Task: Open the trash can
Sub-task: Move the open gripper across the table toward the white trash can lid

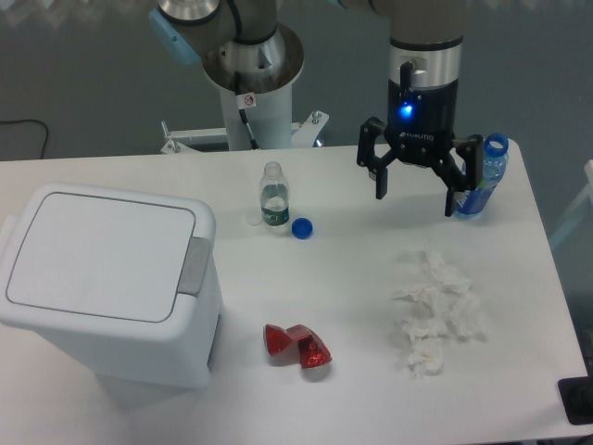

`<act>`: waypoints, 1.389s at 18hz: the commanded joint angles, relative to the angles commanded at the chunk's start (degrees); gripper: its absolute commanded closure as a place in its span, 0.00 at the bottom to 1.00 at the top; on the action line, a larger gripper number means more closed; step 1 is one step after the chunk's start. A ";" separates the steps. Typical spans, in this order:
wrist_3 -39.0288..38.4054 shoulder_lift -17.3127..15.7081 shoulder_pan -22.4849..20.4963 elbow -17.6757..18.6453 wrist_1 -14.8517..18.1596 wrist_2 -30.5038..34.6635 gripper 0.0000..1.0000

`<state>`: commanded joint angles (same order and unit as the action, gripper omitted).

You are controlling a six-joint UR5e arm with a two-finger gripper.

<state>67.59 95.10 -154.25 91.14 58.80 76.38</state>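
The arm comes straight down from above, wrist vertical with a blue light glowing on it. Its tool (416,195) hangs with both black fingers spread wide, gripping nothing.

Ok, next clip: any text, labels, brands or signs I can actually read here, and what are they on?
No text can be read at this resolution.
Gripper: white lettering on its black body, too blurred to read.
Robot base column: small round red-and-white sticker, a sign without legible words.
Small clear bottle: green label, print too small.
Blue-labelled bottle behind the gripper: label unreadable.
Trash can: no markings visible.
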 joint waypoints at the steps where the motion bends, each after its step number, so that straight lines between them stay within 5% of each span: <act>1: 0.09 -0.17 -0.17 0.26 0.09 0.09 0.00; 15: -10.62 -0.27 1.84 -2.10 0.00 -0.09 0.00; 25: -28.81 2.11 9.66 -6.59 -1.84 -1.14 0.00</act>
<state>38.77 97.21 -144.58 84.55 56.95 75.24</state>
